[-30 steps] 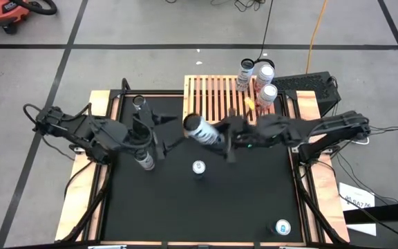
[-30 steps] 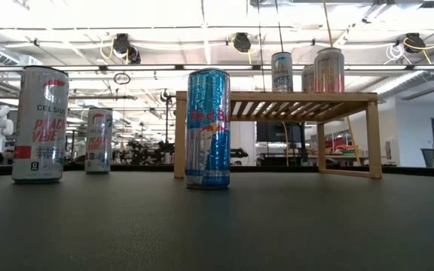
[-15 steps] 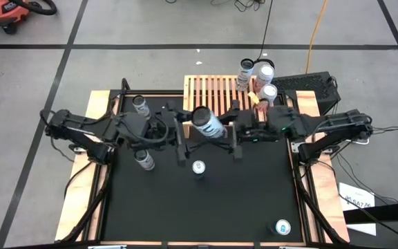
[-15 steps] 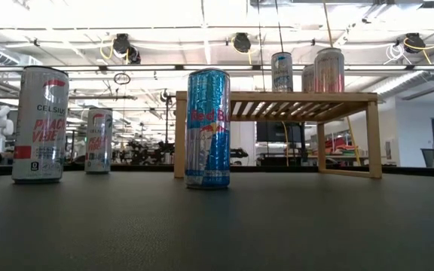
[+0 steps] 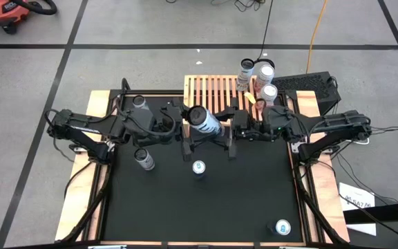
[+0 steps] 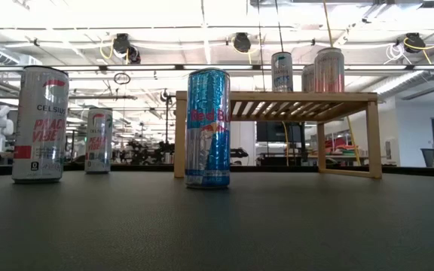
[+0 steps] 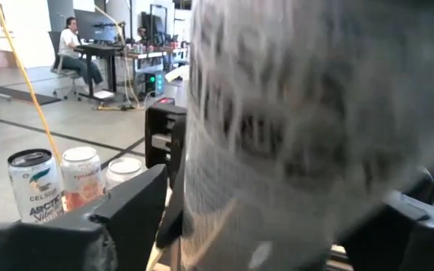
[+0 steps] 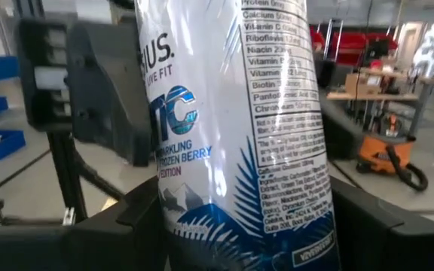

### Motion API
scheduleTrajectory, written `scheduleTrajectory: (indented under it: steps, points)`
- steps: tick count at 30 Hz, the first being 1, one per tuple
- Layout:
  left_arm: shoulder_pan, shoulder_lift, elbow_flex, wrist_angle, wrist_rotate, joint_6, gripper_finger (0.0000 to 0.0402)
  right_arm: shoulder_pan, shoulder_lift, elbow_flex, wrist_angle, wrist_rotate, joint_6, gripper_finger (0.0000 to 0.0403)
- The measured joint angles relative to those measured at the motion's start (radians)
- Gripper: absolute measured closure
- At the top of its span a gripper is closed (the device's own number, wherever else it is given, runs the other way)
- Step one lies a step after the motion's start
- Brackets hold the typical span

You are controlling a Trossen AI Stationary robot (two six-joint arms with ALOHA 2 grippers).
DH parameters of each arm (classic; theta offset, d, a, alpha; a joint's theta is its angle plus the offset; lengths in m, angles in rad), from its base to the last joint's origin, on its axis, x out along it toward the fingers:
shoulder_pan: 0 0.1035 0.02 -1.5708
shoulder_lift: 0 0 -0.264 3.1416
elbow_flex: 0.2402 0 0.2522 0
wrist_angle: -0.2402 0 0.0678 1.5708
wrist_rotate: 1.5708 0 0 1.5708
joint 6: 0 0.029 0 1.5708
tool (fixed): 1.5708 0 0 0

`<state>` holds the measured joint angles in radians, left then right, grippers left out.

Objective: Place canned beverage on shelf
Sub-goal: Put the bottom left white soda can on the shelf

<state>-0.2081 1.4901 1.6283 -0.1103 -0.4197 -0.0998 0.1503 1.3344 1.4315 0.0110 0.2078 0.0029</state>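
White can (image 5: 203, 121) held in the air over the counter (image 5: 254, 200), just in front of the shelf (image 5: 216, 97), between both arms. Right gripper (image 5: 231, 133) clamped on it; left gripper (image 5: 185, 133) fingers apart around it. Three cans (image 5: 258, 79) on shelf's right end; blue can (image 6: 207, 128) upright on counter.

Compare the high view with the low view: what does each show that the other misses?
Only the high view shows both arms meeting over the table's middle, left gripper and right gripper on either side of a lifted white can, plus a can near the table's front edge. Only the low view shows can labels and the room behind. Both show the shelf with three cans and the Red Bull can.
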Motion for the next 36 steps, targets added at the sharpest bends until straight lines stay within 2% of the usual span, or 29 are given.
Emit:
scheduleTrajectory:
  steps: [6, 10, 13, 20, 23, 26, 29, 36]
  points:
    - [0.012, 0.009, 0.000, 0.027, -0.003, 0.001, 0.0137, -0.031, -0.003, 0.000, 0.005, -0.061, 0.036, 0.0149]
    - [0.023, 0.010, 0.000, 0.015, -0.012, -0.005, 0.0177, -0.047, -0.009, 0.002, -0.030, -0.083, 0.092, 0.0128]
    - [0.031, 0.014, -0.001, -0.010, -0.013, 0.011, 0.0182, -0.048, -0.033, 0.002, -0.108, -0.079, 0.109, 0.0100]
    - [0.081, 0.022, -0.001, -0.273, -0.059, -0.008, 0.0182, -0.072, -0.163, 0.002, -0.436, -0.049, 0.167, 0.0064]
    - [0.114, 0.047, -0.002, -0.360, 0.030, -0.024, 0.0182, -0.093, -0.203, 0.002, -0.510, -0.062, 0.168, 0.0063]
    - [0.141, 0.090, -0.002, -0.344, 0.177, -0.021, 0.0182, -0.110, -0.213, 0.002, -0.530, -0.104, 0.117, 0.0063]
    - [0.158, 0.138, -0.002, -0.305, 0.278, 0.001, 0.0182, -0.112, -0.198, 0.003, -0.556, -0.106, 0.046, 0.0062]
    - [0.180, 0.198, -0.002, -0.266, 0.312, 0.030, 0.0182, -0.114, -0.156, 0.003, -0.579, -0.187, 0.030, 0.0062]
